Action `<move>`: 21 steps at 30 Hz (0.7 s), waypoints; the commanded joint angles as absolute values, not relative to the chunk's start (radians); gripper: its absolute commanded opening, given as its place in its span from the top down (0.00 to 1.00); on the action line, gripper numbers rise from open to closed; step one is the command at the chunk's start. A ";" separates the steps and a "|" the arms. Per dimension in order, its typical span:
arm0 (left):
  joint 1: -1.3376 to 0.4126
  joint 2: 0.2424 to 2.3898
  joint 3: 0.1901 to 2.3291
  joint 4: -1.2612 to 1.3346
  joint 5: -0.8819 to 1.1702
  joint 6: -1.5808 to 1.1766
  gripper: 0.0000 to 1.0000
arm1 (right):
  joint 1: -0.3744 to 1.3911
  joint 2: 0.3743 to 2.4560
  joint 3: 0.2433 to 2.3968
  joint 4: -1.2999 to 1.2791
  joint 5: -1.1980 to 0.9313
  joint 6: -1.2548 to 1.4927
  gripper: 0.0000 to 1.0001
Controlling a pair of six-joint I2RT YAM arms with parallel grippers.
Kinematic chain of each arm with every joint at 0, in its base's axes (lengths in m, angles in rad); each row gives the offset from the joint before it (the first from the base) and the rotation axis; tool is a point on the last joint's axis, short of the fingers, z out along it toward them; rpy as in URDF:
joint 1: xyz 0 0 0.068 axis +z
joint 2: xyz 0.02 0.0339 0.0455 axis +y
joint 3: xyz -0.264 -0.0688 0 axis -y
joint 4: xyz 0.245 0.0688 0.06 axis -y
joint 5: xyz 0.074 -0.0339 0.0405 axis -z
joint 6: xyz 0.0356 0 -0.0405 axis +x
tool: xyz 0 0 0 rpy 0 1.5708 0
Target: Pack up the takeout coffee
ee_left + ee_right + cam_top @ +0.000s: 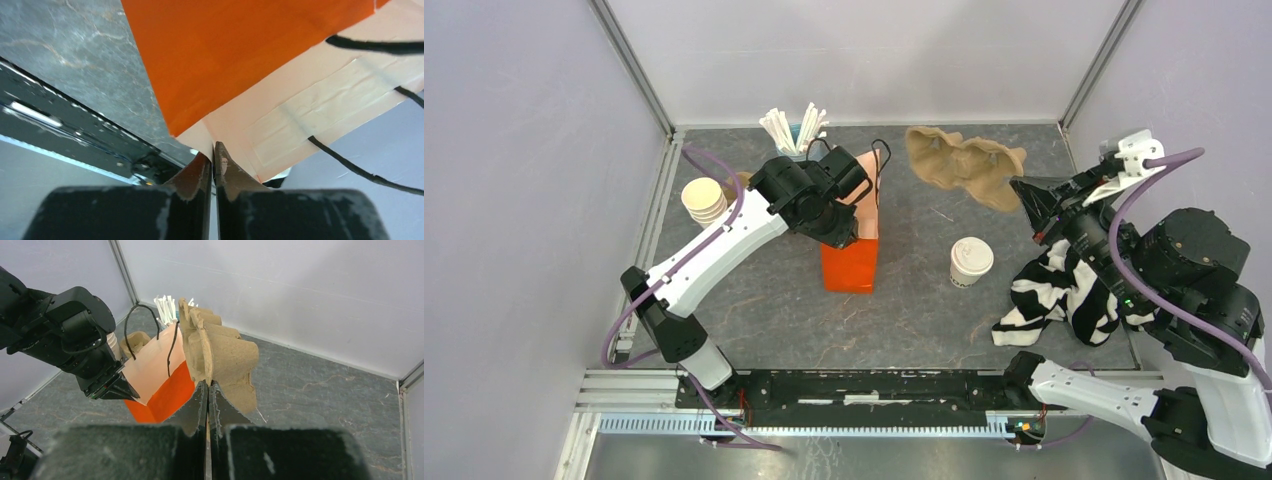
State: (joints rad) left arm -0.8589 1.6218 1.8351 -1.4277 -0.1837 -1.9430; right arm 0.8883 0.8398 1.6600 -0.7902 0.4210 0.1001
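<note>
Grey mottled table, walled in white on three sides.

On the right, black and white right arm, reaching toward the far side. Right gripper pressed together on the rim of a brown pulp cup carrier, held off the table with its cup wells seen edge-on from the wrist view.

On the left, white and black left arm, stretched toward the middle. Left gripper pinching the pale upper edge of an orange paper bag, fingers nearly flat against each other with the paper between them.

Black and white striped cloth, bunched on the table at the near right, just below the right gripper.

Orange paper bag left of centre, mouth open, pale lining showing, thin black handles up.

Takeout coffee, upright on the table, white lid on, between the bag and the striped cloth, apart from both and touched by neither gripper.

Stack of lidless cream cups at the far left, beside the left arm.

Bundle of white stirrers upright in a holder at the far edge, just behind the bag.
</note>
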 commanded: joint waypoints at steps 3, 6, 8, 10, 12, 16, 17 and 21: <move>-0.851 1.610 1.894 -1.465 -0.277 -1.680 0.97 | 0.889 0.866 1.747 -0.827 0.405 0.101 1.00; -0.851 1.615 1.913 -1.464 -0.314 -1.550 0.98 | 0.891 0.867 1.747 -0.838 0.393 0.114 1.00; -0.852 1.622 1.939 -1.459 -0.353 -1.439 0.98 | 0.890 0.869 1.748 -0.838 0.380 0.125 1.00; -0.853 1.615 1.943 -1.405 -0.392 -1.289 0.98 | 0.889 0.873 1.752 -0.838 0.365 0.138 1.00; -0.853 1.597 1.937 -1.356 -0.408 -1.152 0.98 | 0.891 0.875 1.754 -0.835 0.349 0.157 1.00; -0.854 1.537 1.830 -1.260 -0.409 -0.945 0.98 | 0.890 0.873 1.753 -0.836 0.313 0.188 1.00; -0.854 1.509 1.784 -1.208 -0.400 -0.904 0.98 | 0.890 0.872 1.754 -0.847 0.303 0.196 1.00; -0.854 1.385 1.601 -1.023 -0.367 -0.801 0.98 | 0.890 0.859 1.736 -0.894 0.224 0.225 1.00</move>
State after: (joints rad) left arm -0.8585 1.5120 1.7199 -1.2278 -0.3641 -1.0367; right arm 0.8883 0.8696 1.7222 -0.8665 0.3099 0.1783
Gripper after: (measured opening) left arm 0.027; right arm 0.010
